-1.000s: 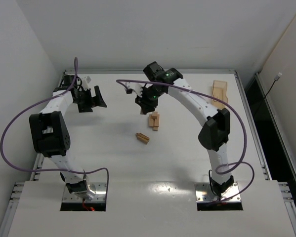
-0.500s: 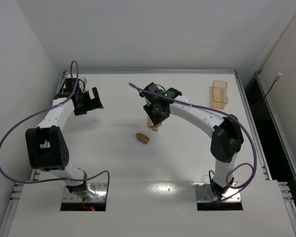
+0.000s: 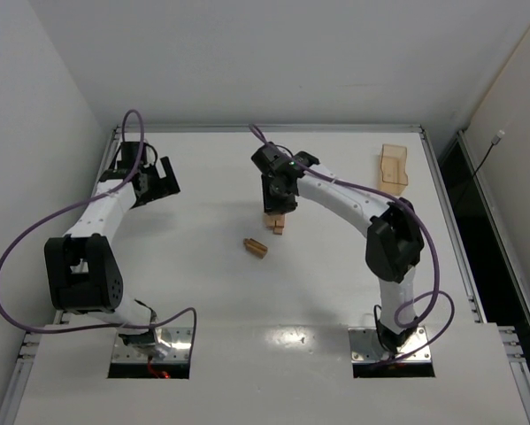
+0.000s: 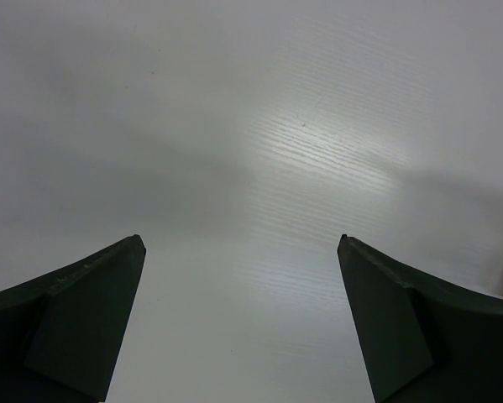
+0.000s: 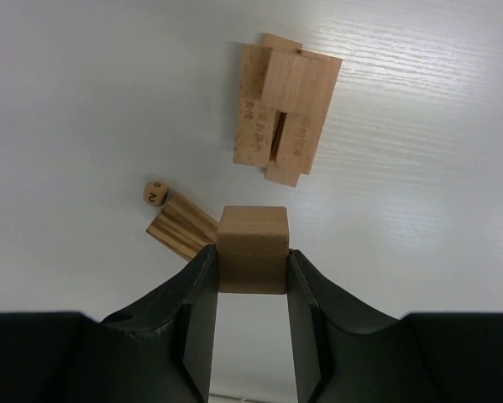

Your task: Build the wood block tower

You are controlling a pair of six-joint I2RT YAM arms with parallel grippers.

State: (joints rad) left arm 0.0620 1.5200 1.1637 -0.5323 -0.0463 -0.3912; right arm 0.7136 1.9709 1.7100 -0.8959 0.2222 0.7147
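Top external view first: compared with a second back, the right arm is swung in from the 11 o'clock side of the tower (image 3: 276, 223) and now hangs right over it, hiding most of the stack from above. Half a second back it's already about there, so the last bit is just small settling. The left arm is tucked further out toward the 10 o'clock corner of the bench (image 3: 203, 292), well apart from everything.

Right wrist view tells the real story. The right gripper (image 5: 251, 257) is clamped on a plain cube (image 5: 252, 239), one finger on each side face, with the cube poking out past the tips. The tower sits at about 12 to 1 o'clock from the cube in that view: a few flat bars with a squarish piece on top. Nothing touches it yet, as far as I can tell. A striped block (image 5: 180, 228) and a little die (image 5: 156, 193) lie loose at 10 o'clock of the cube, apart from the stack.

Left gripper (image 4: 241, 240) is spread wide over bare bench, holding nothing.

My read: carry-over is done, placing comes next. The cube looks off-centre from the top piece, so I'd guess it needs a nudge toward 12 o'clock before lowering. Tray (image 3: 393, 166) sits out at 2 o'clock, not involved.
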